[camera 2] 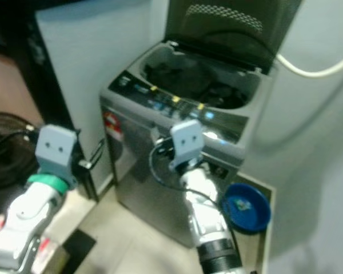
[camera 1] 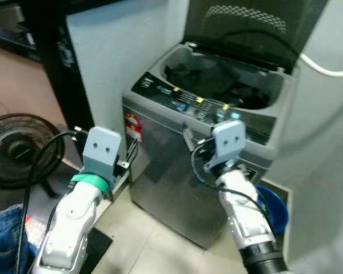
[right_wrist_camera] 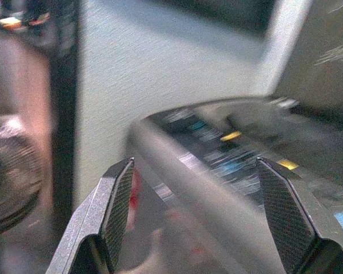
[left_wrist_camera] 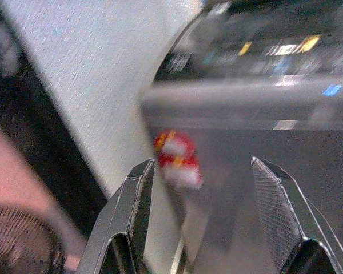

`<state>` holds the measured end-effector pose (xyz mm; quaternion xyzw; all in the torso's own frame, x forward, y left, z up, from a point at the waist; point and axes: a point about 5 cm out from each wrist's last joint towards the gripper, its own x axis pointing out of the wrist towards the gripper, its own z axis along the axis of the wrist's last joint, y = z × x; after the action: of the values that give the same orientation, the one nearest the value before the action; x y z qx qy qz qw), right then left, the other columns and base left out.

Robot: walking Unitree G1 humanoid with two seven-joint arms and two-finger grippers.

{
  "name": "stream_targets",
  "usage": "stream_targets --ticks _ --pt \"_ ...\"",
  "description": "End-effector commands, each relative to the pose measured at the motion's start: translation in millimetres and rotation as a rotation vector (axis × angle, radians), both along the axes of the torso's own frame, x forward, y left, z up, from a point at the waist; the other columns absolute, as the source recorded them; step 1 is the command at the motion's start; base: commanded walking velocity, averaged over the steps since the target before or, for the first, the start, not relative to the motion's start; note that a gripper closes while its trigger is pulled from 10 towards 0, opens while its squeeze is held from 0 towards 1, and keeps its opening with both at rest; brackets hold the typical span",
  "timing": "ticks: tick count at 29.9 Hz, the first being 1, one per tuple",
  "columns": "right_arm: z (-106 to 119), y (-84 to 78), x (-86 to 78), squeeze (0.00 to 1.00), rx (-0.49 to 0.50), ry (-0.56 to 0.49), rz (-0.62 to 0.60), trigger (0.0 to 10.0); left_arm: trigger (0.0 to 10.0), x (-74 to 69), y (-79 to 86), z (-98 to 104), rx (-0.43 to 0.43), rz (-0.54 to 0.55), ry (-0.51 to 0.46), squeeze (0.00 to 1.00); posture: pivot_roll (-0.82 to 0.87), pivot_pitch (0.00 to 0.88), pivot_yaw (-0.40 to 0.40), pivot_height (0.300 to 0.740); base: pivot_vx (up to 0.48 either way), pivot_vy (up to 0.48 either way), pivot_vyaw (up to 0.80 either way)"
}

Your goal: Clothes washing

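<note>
Both end effectors raised before the grey top-loading washing machine, lid up.

Left end effector: fingers spread wide, empty, touching nothing, facing the machine's front corner near the red sticker. Right end effector: fingers spread wide, empty, just below the button panel. Dark clothes lie inside the drum. Black floor fan to the left; blue plastic basin on the floor to the right.

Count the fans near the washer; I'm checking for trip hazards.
1. The fan stands on the floor left of the washer, behind the left arm. Others may be hidden.
</note>
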<state>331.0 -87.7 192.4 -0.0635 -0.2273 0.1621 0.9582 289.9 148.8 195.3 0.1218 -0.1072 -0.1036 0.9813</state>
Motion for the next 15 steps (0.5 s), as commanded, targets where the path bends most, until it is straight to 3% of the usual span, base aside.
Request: stream_targets --ticks 1,3,7,9,14,15 --pt "-21.5 -5.6 -1.7 0.00 -0.028 0.069 -0.018 10.0 10.0 -1.5 -2.4 -15.5 0.017 0.000 0.056 0.00 0.12 0.035 -0.017 0.740 0.000 0.000 0.80" --pt "-53.4 -10.8 -5.2 0.00 -0.050 0.181 -0.040 10.0 10.0 -4.1 0.2 -37.9 0.036 0.022 0.135 0.00 0.13 0.036 -0.016 0.740 0.000 0.000 0.80" --pt "-73.6 -15.0 -8.6 0.00 -0.068 0.251 -0.055 10.0 10.0 -6.5 2.4 -52.4 0.048 0.032 0.192 0.00 0.13 0.038 -0.015 0.740 0.000 0.000 0.80" --pt "-99.9 -21.8 -13.7 0.00 -0.099 0.348 -0.073 10.0 10.0 -9.4 6.9 -71.3 0.069 0.056 0.257 0.00 0.12 0.039 -0.014 0.740 0.000 0.000 0.80" --pt "-124.6 -29.5 -20.2 0.00 -0.126 0.447 -0.095 10.0 10.0 -12.3 11.6 -88.8 0.091 0.078 0.304 0.00 0.12 0.039 -0.014 0.740 0.000 0.000 0.79" --pt "-136.7 -34.2 -24.1 0.00 -0.119 0.505 -0.112 10.0 10.0 -14.2 15.1 -98.7 0.081 0.099 0.333 0.00 0.13 0.041 -0.014 0.740 0.000 0.000 0.79"
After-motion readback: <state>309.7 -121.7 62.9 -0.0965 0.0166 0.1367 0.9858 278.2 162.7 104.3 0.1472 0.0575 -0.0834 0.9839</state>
